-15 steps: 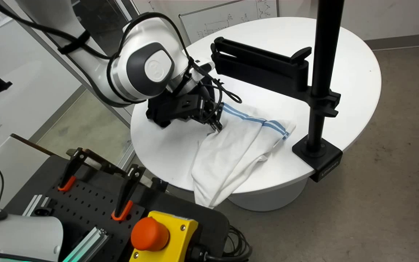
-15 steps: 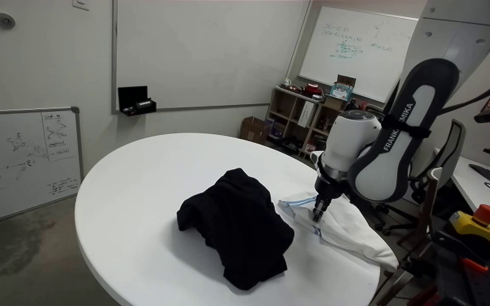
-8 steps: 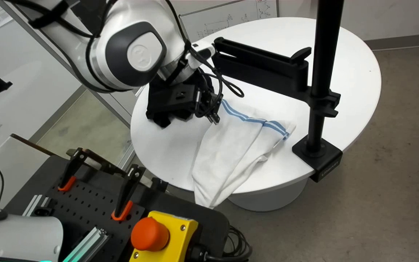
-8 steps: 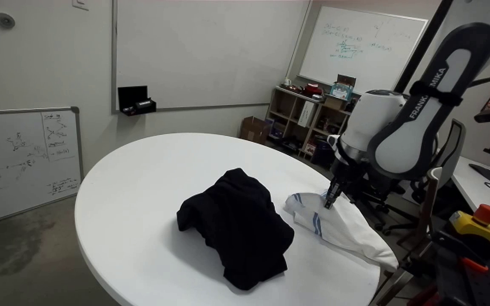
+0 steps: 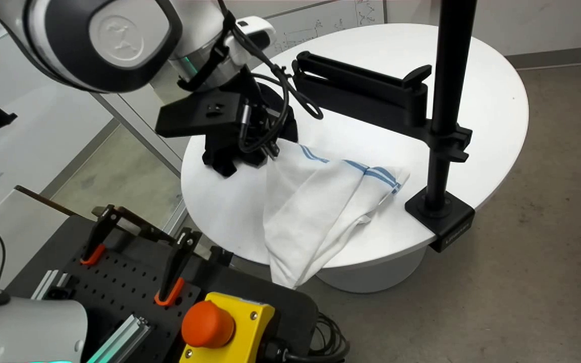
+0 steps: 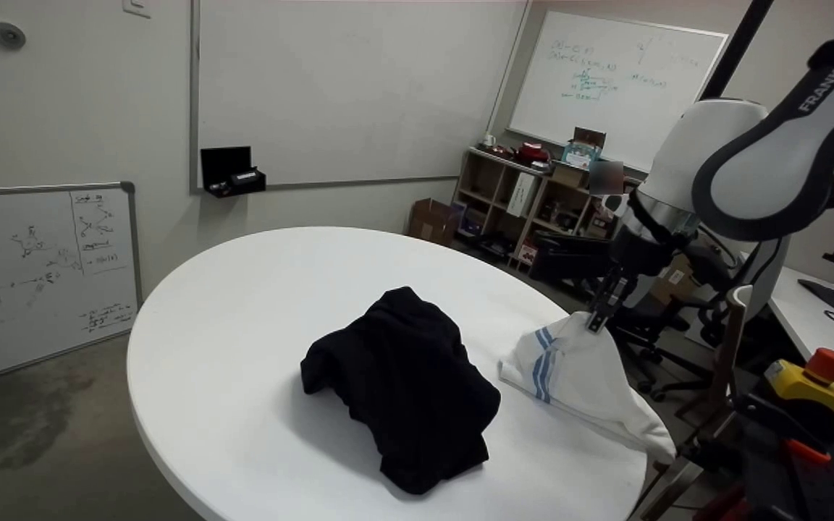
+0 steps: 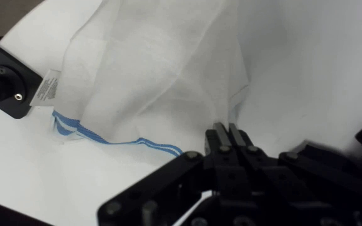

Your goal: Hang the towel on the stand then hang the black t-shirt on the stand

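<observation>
The white towel with blue stripes (image 5: 310, 217) lies partly on the round table, its far end over the edge. It also shows in an exterior view (image 6: 591, 376) and the wrist view (image 7: 156, 62). My gripper (image 7: 225, 127) is shut on a pinched fold of it and holds that part raised; the gripper shows in both exterior views (image 5: 272, 150) (image 6: 596, 320). The black t-shirt (image 6: 402, 391) lies crumpled on the table; in an exterior view (image 5: 220, 157) it is partly hidden behind the gripper. The black stand (image 5: 444, 106) has a side arm (image 5: 361, 91) above the table.
The stand's clamp base (image 5: 439, 214) grips the edge of the white table (image 5: 492, 101); it shows in the wrist view (image 7: 8, 78). A yellow box with a red button (image 5: 235, 327) and a black bench with clamps (image 5: 119, 282) stand near the table.
My gripper has risen with the pinched towel fold, moving up-left in an exterior view and up-right in another. The towel's near part has lifted into a peak. The t-shirt has not moved.
</observation>
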`<state>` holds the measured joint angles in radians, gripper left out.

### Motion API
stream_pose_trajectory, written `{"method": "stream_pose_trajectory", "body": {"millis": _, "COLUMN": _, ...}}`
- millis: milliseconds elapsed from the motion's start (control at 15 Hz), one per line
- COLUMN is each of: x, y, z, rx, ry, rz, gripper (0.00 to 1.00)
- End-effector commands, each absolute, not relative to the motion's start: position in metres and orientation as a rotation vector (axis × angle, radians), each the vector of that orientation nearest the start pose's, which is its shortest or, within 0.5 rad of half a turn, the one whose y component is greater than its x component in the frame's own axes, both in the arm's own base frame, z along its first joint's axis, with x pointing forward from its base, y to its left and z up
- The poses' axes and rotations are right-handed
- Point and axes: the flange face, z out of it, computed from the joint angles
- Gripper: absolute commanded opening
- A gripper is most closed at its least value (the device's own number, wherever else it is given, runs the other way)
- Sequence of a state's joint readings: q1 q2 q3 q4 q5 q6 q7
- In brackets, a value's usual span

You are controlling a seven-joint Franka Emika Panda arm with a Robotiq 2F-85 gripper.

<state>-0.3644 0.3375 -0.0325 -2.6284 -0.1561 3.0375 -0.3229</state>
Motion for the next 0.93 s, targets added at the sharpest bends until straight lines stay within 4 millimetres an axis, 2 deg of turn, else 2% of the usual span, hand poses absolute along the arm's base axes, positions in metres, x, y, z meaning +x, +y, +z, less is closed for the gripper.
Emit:
{"method": "stream_pose_trajectory", "body": {"millis": 0, "x": 0.381, "y": -0.149, "z": 0.185, "rx": -3.153, "ry": -0.163, "rz": -0.143, "gripper": 0.0}}
{"method": "stream_pose_trajectory", "body": {"millis": 200, "x": 0.388, "y": -0.151, "z": 0.221, "rx": -3.117, "ry": -0.13, "rz": -0.245, "gripper": 0.0}}
{"method": "stream_pose_trajectory", "body": {"millis": 400, "x": 0.402, "y": -0.16, "z": 0.265, "rx": -3.053, "ry": -0.072, "rz": -0.355, "gripper": 0.0}}
{"method": "stream_pose_trajectory", "body": {"millis": 667, "x": 0.391, "y": -0.183, "z": 0.327, "rx": -2.978, "ry": 0.012, "rz": -0.491, "gripper": 0.0}}
{"method": "stream_pose_trajectory", "body": {"millis": 867, "x": 0.375, "y": -0.202, "z": 0.363, "rx": -2.937, "ry": 0.073, "rz": -0.566, "gripper": 0.0}}
